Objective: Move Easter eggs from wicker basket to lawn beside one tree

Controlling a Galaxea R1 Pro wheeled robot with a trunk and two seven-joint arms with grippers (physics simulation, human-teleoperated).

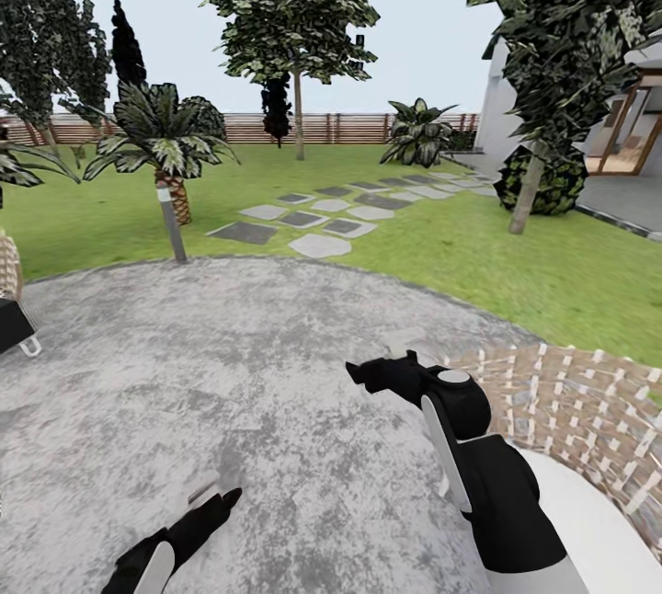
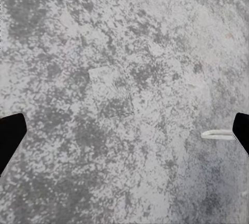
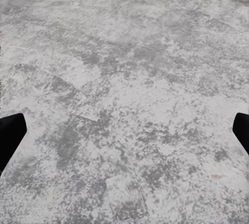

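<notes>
The garden spreads wide ahead: the lawn (image 1: 276, 199) runs green from the far wooden fence (image 1: 322, 127) down to a grey gravel circle (image 1: 230, 373) that takes up the near ground. A white house (image 1: 501, 116) stands at far right. Several trees rise from the grass; the tree (image 1: 298, 116) with a straight pale trunk stands far, near the middle, and another leafy one (image 1: 526, 189) leans nearer on the right. A small palm (image 1: 170, 162) grows at the left edge of the gravel, and stepping stones (image 1: 317, 222) lead across the grass toward the house. A curved wicker chair (image 1: 570, 410) sits at near right.

The wicker basket and the three Easter eggs are not visible, so I cannot say where they lie.

Both arms hang low over the gravel. The left gripper (image 2: 124, 135) is spread, nothing between its dark fingers, and the right gripper (image 3: 124, 135) is likewise spread and empty.

I judge this to be the search-and-approach step, with no egg yet collected. The next move likely calls for turning or driving off the gravel until the basket comes into sight on the grass.
</notes>
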